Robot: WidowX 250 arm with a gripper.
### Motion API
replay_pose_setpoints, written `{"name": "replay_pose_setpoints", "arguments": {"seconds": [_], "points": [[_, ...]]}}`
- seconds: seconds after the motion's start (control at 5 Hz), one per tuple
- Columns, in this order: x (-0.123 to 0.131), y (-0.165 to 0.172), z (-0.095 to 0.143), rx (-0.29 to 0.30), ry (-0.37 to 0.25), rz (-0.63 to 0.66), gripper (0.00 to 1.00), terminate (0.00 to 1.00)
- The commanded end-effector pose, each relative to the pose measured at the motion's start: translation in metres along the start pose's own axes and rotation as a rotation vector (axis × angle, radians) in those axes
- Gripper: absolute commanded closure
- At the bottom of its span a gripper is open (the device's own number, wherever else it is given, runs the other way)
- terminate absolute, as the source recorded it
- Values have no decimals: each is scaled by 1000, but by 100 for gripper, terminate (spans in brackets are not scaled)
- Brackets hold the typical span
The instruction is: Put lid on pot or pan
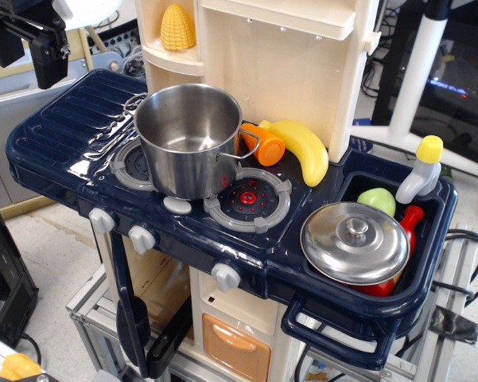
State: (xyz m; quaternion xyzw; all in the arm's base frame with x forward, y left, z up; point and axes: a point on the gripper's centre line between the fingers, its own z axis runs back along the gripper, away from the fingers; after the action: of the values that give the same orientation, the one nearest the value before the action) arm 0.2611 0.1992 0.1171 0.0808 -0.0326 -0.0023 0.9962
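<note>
Your end effector (44,49) sits in the upper left corner of the view, raised well above the surface and off to the far left. You see only black blocky parts of it, one at the left edge and one hanging lower beside it, joined by thin dark bars. Its fingers are apart.

Around my station: a speckled pale floor (52,263), an aluminium-profile frame (91,306) below, and a cream cabinet wall (290,72) rising behind. A white post (417,72) stands at right, before a dark screen (461,79). Black cables (469,239) trail beside it. Lighting is even.
</note>
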Motion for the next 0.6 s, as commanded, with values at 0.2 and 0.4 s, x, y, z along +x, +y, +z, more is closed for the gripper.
{"name": "replay_pose_setpoints", "arguments": {"seconds": [0.2,0.4], "points": [[6,-43,37,28,7,37,0,0],[13,-88,66,-5,8,53,0,0]]}}
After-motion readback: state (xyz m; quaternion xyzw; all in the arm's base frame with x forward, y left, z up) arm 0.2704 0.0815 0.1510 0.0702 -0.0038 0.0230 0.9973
